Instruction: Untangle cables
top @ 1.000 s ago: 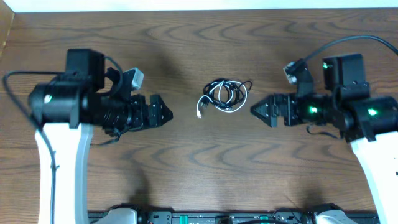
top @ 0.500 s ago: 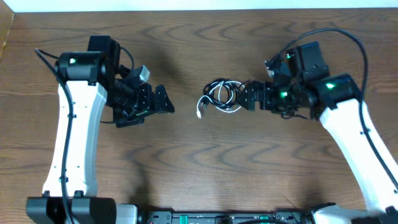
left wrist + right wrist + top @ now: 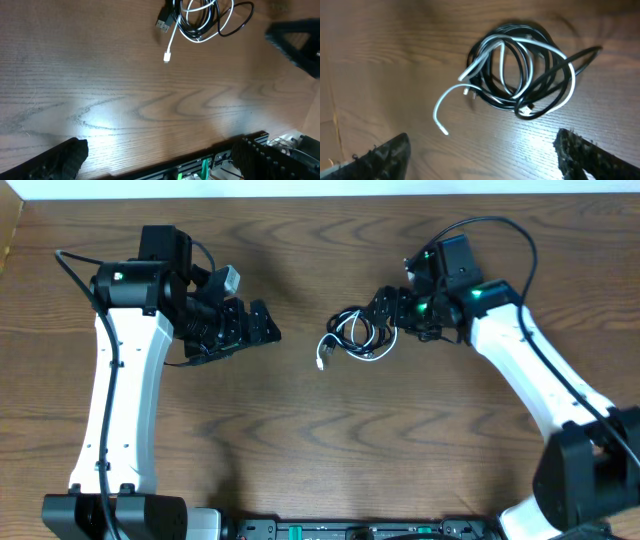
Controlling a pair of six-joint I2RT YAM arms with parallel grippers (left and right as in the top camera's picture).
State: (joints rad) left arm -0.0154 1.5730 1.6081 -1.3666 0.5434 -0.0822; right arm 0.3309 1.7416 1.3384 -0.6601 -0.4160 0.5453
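The cables (image 3: 358, 332) are likely light and floppy, best pinched at the loose white end (image 3: 441, 130). The left gripper (image 3: 268, 322) and right gripper (image 3: 382, 312) are spread wide, empty.

Ahead of the left claw (image 3: 161, 145), the cables (image 3: 185, 25) run off the top edge. Overhead, beside the right claw (image 3: 380, 308), the black ones are too small to tell apart.

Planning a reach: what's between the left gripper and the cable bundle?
Only bare table lies between left gripper and cable bundle, shown in the overhead view.
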